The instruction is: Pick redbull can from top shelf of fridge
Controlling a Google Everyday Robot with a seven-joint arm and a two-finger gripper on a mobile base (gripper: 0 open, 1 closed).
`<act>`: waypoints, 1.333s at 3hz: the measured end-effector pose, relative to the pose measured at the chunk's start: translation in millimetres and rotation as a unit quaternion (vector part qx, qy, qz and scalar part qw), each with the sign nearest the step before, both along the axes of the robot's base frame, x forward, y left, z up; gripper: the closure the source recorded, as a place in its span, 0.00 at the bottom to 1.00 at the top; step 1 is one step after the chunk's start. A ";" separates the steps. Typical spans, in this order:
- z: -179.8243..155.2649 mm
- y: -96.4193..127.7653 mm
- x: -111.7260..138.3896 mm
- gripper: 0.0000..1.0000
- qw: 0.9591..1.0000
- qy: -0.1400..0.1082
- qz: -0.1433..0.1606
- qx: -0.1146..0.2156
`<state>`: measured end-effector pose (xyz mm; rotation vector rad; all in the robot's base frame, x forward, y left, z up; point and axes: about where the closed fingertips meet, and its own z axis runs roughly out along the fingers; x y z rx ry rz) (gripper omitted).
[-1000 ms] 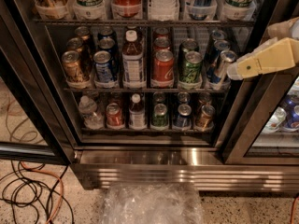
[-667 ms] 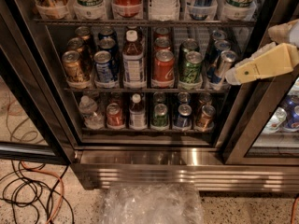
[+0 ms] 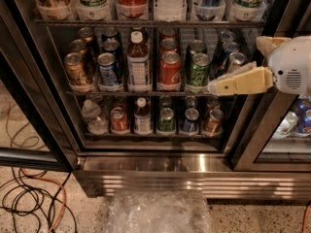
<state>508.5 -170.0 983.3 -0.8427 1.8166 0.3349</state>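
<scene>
The fridge (image 3: 146, 164) stands open in front of me, with wire racks of cans and bottles. Slim blue and silver redbull cans (image 3: 236, 60) stand in a row at the right end of the second rack from the top of the view (image 3: 121, 93). The uppermost rack in view (image 3: 146, 22) holds wider cans and bottles in whitish holders, cut off by the top edge. My gripper (image 3: 216, 85) reaches in from the right, pointing left. Its tip is just in front of and below the front redbull can, next to a green can (image 3: 199, 71).
A red can (image 3: 170, 69), a bottle (image 3: 138, 62) and blue and gold cans fill the same rack. The lowest rack (image 3: 150, 136) holds more cans and bottles. A dark door frame (image 3: 257, 130) stands at the right. Cables (image 3: 29, 198) and crumpled plastic (image 3: 155, 212) lie on the floor.
My gripper has moved left and slightly down, from beside the door frame to in front of the slim cans. Nothing in the fridge has moved.
</scene>
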 end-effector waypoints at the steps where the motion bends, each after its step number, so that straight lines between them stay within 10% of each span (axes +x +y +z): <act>1: 27.6 15.2 6.7 0.00 0.998 -0.052 -0.004 0.022; 3: 25.6 19.5 16.2 0.00 0.997 -0.071 -0.022 0.034; 4: 33.0 38.1 44.7 0.00 0.991 -0.119 -0.028 0.052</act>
